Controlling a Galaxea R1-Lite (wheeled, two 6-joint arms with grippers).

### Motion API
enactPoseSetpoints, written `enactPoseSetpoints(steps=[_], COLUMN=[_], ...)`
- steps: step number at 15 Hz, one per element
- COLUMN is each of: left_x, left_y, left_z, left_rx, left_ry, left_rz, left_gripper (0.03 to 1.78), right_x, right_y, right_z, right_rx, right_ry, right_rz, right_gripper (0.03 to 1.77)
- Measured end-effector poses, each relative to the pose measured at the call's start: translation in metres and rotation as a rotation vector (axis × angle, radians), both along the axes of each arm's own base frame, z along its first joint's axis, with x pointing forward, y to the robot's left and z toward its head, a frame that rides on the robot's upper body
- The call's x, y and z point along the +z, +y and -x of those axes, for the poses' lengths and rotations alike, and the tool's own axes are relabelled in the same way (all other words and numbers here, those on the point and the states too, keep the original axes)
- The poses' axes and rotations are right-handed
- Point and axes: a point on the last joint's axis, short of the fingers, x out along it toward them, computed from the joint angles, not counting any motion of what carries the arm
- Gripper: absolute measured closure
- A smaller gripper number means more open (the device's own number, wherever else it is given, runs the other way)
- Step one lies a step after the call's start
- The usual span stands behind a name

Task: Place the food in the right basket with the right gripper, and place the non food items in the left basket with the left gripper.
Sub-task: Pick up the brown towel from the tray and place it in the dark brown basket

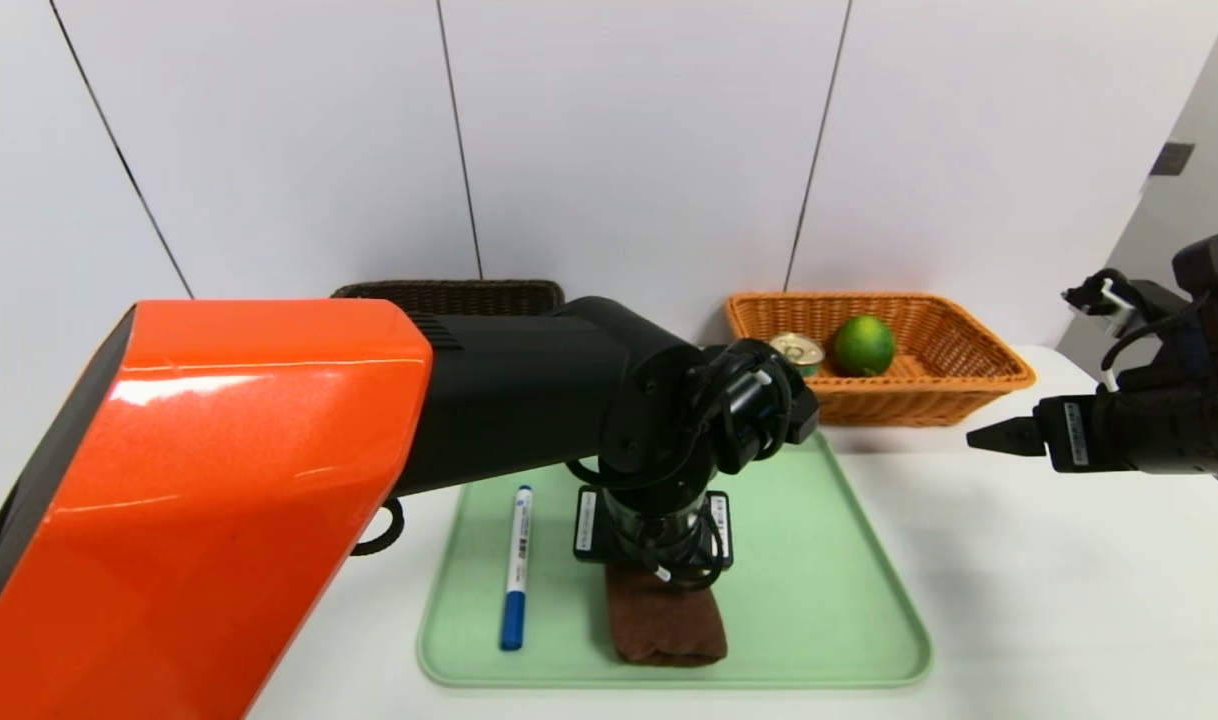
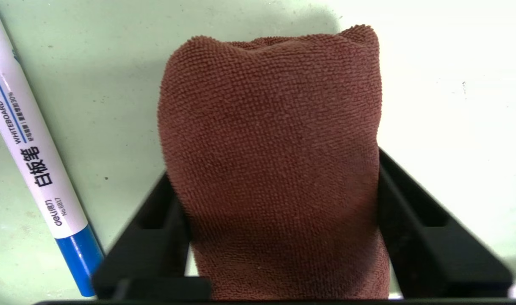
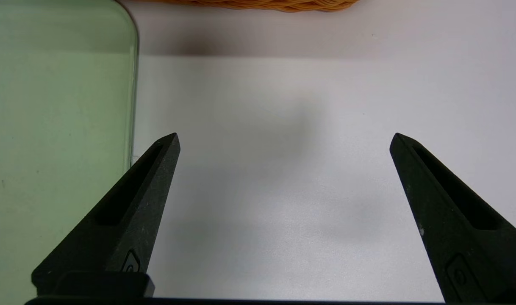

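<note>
Only the left wrist view reveals lettering on the marker [image 2: 33,140].

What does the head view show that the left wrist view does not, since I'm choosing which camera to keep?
Only the head view: lime and tin can in the orange wicker basket, the dark brown basket, and the right gripper off to the tray's right.
Only the left wrist view: the marker's readable "WHITEBOARD MARKER" print, and the left gripper's fingers flanking the towel.
Both: whiteboard marker, brown towel, green tray.
</note>
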Motion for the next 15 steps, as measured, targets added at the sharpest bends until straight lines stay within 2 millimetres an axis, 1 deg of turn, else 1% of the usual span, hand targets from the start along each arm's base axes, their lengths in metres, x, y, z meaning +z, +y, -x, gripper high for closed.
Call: enactPoseSetpoints(steps=[2, 4, 5, 6, 9, 12, 13, 15], left_x=[0.0, 0.001, 0.004, 0.008, 0.027, 0.054, 0.064, 0.091], left_y=[0.0, 0.0, 0.001, 0.002, 0.004, 0.014, 0.02, 0.037], left_z=[0.0, 0.0, 0.001, 0.001, 0.003, 0.007, 0.007, 0.001], left_rx=[-0.002, -0.004, -0.005, -0.006, -0.041, -0.088, -0.101, -0.108], left_ry=[-0.001, -0.003, -0.008, -0.015, -0.075, -0.146, -0.174, -0.264], left_rz=[-0.001, 0.002, 0.008, 0.021, 0.076, 0.114, 0.125, 0.179], left_gripper=[0.89, 1.07, 1.39, 1.46, 1.46, 1.46, 1.46, 1.46], right_x=[0.0, -0.001, -0.001, -0.001, -0.002, -0.002, -0.002, -0.002], right_y=[0.0, 0.0, 0.0, 0.0, 0.0, 0.0, 0.0, 0.0], right_z=[0.0, 0.0, 0.001, 0.001, 0.001, 0.001, 0.001, 0.0], right_rx=[-0.001, -0.001, -0.001, -0.002, -0.002, -0.002, -0.002, -0.003], right_ry=[0.002, 0.003, 0.003, 0.003, 0.006, 0.006, 0.007, 0.01], right_rz=[0.001, 0.001, 0.002, 0.002, 0.002, 0.002, 0.002, 0.003], right_gripper=[0.09, 0.09, 0.09, 0.09, 0.09, 0.09, 0.09, 0.09])
